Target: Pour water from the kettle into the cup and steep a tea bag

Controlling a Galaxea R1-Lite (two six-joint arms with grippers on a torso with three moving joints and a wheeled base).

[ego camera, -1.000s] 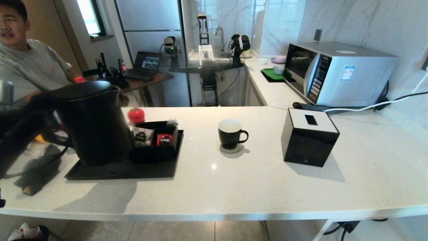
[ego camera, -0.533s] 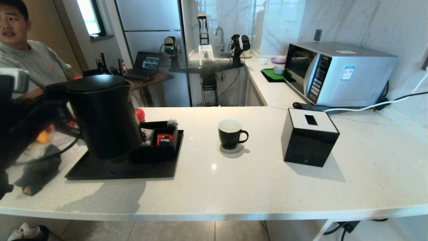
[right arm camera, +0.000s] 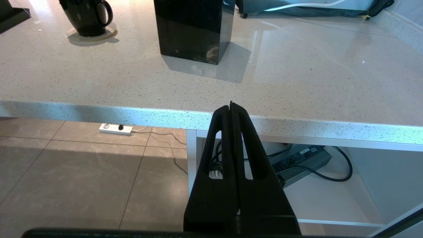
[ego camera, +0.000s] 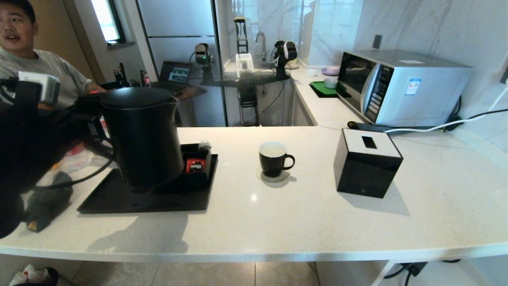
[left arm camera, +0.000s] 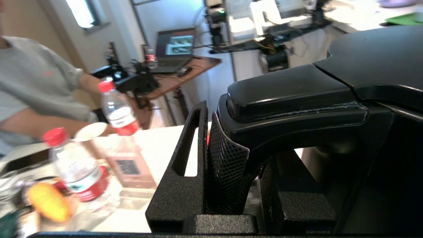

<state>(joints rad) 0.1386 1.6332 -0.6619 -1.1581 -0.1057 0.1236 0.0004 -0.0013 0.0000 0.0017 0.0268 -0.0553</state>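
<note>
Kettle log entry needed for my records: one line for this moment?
left gripper: shut on kettle handle, above tray | cup: on counter | right gripper: shut, parked

My left jaws are clamped on the loop handle of the kettle, so it hangs right in front of them: a tall matte black cylinder with its black lid on, upright or nearly so, its small spout on the side turned away from my jaws. Its base looks clear of what lies beneath, though I cannot be sure.

The cup stands well apart from those jaws, beyond the kettle's spout side, upright on the table. It is a small black mug, white inside, with its loop handle turned away from the kettle.
</note>
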